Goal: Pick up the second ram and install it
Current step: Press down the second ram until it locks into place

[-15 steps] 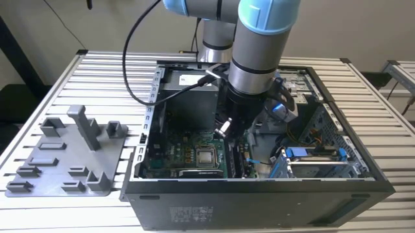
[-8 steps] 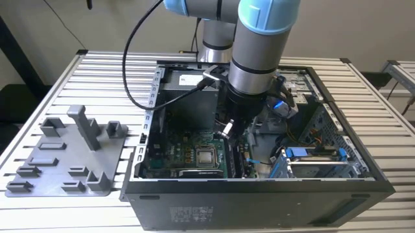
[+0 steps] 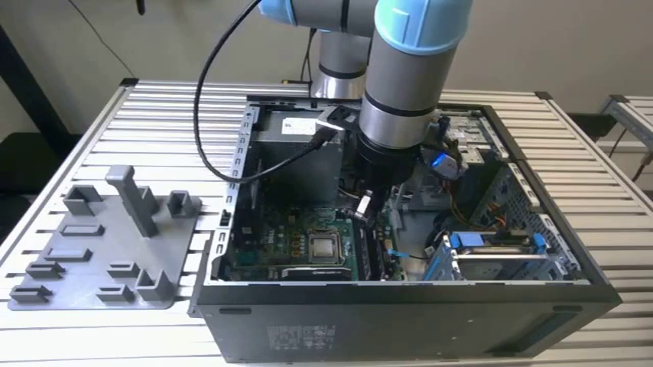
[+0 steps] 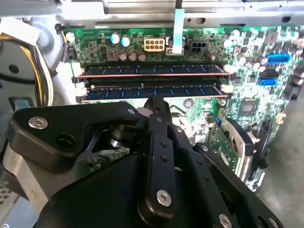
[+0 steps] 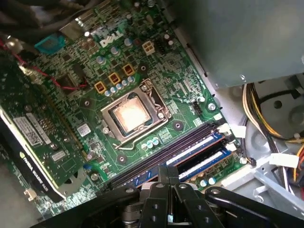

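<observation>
As far as the second wrist view shows, the second ram [image 4: 152, 90] is already standing in its socket on the motherboard [image 4: 237, 47], parallel to another stick [image 4: 152, 70] in the next socket over, so pickup and placement look done. Both sticks sit level and at about the same height. Whether the white end latches have fully snapped shut can't be told, so seating is likely but not confirmed.

The gripper [image 4: 154, 100] has its fingers pressed together and nothing pinched between them. Its tip is right at the long top edge of the second ram, about mid-length. Whether it touches the edge or sits just off it can't be told.

In the exterior view the arm reaches down into the open computer case [image 3: 408, 294], with the gripper [image 3: 365, 208] low over the board. The grey fixture tray [image 3: 92, 260] lies on the table on the exterior view's left, well apart from the gripper.
</observation>
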Action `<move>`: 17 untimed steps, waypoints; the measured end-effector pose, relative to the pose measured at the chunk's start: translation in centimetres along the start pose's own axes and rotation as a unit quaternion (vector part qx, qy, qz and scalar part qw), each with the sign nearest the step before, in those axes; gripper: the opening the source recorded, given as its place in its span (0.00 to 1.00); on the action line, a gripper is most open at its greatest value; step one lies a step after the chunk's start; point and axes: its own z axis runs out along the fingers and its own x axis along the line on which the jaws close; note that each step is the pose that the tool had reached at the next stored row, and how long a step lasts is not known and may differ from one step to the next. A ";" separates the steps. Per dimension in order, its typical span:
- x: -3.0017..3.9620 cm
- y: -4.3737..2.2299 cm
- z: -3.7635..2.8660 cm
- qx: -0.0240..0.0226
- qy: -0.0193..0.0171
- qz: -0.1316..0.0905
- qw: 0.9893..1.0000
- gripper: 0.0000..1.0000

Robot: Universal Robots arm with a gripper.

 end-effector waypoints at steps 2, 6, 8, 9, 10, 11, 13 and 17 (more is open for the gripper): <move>0.00 0.00 0.00 0.000 0.000 -0.019 1.000 0.11; 0.00 0.00 0.00 0.000 0.000 -0.055 0.998 0.11; 0.00 0.00 0.00 0.000 0.000 -0.073 0.997 0.11; 0.00 0.00 0.00 0.000 0.000 -0.081 0.997 0.11; 0.00 0.00 0.00 0.000 0.000 -0.090 0.996 0.11; 0.00 0.00 0.00 0.000 0.000 -0.098 0.995 0.11; 0.00 0.00 -0.01 0.000 0.000 -0.116 0.993 0.11; 0.00 0.00 0.00 0.000 0.000 -0.147 0.989 0.11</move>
